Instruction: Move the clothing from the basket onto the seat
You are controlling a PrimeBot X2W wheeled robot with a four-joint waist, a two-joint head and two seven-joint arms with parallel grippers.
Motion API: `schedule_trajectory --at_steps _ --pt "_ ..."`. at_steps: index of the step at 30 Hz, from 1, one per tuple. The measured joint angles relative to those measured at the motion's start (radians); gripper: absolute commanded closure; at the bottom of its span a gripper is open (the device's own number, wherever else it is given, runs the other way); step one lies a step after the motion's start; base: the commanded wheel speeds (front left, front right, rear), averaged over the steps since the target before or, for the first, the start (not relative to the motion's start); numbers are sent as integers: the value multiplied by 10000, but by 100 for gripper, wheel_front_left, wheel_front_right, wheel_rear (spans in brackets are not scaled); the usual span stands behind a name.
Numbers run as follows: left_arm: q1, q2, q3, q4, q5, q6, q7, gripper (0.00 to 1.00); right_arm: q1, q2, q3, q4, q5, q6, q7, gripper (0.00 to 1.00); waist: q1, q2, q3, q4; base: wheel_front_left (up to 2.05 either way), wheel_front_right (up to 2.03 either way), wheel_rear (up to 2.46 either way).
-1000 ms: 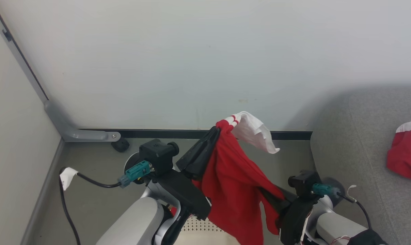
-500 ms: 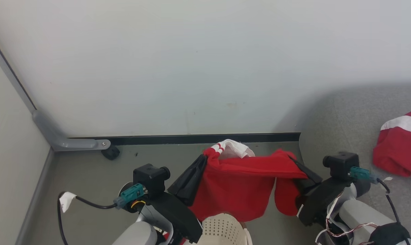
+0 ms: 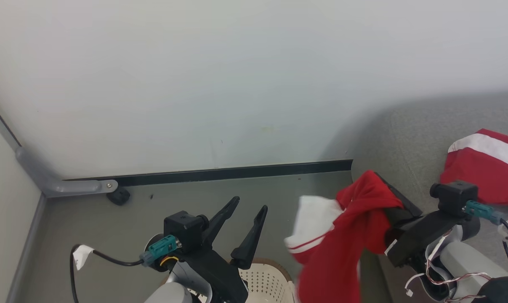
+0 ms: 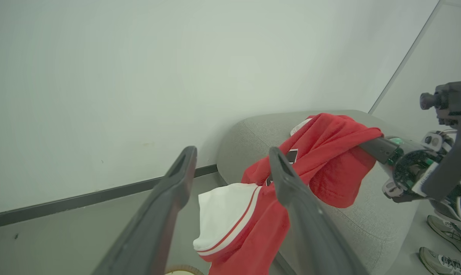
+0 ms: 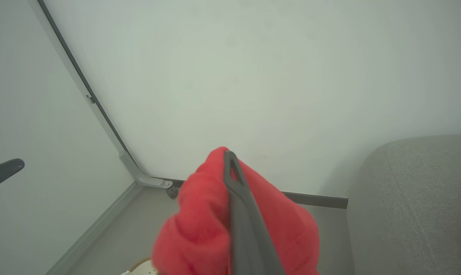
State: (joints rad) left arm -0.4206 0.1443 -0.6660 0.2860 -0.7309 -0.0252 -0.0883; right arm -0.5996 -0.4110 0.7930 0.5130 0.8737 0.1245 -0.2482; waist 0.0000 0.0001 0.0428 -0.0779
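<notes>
A red garment (image 3: 346, 248) with a white striped sleeve hangs from my right gripper (image 3: 382, 181), which is shut on its upper edge just off the grey sofa's (image 3: 409, 139) rounded end. In the right wrist view the fabric (image 5: 199, 214) wraps the fingers (image 5: 236, 191). My left gripper (image 3: 250, 203) is open and holds nothing, above the cream basket (image 3: 267, 280), whose inside is mostly hidden. Between the left gripper's (image 4: 231, 152) fingers I see the garment (image 4: 329, 156) and a bit of its black-and-white print. A second red and white garment (image 3: 481, 162) lies on the sofa.
A white wall with a dark baseboard (image 3: 220, 172) runs close behind. A grey metal foot with a caster (image 3: 118, 195) stands at the left corner. A person's shoes (image 4: 442, 229) are on the floor by the sofa (image 4: 253, 133).
My left gripper has let go of the garment and opened. The right gripper has carried the garment rightward to the sofa's end. The head camera has turned right.
</notes>
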Motion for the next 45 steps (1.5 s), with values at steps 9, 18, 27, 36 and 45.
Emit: schedule_trajectory --at_steps 9,18,27,36,45 --pt "25 96 -61 -318 4 -21 -75 0 451 -263 -1003 -508 -48 -12 -2 100 0 0 -39 -555 0 0 0" --pt "151 280 -268 -665 111 -201 -105 0 990 -477 -1779 -1177 -395 -104 -2 100 0 0 -39 -1260 0 0 0" --pt "146 322 -456 -777 349 -295 -104 0 1522 -616 -2518 -1783 -662 -194 -2 100 0 0 62 -1921 0 0 0" --pt "128 384 -604 -886 533 -433 -142 0 1999 -614 -3126 -2176 -920 -203 -6 100 0 0 179 -2429 0 0 0" --pt "116 449 -696 -869 612 -454 -203 0 2066 -527 -3427 -2483 -1281 -203 -6 100 0 0 194 -2904 0 0 0"
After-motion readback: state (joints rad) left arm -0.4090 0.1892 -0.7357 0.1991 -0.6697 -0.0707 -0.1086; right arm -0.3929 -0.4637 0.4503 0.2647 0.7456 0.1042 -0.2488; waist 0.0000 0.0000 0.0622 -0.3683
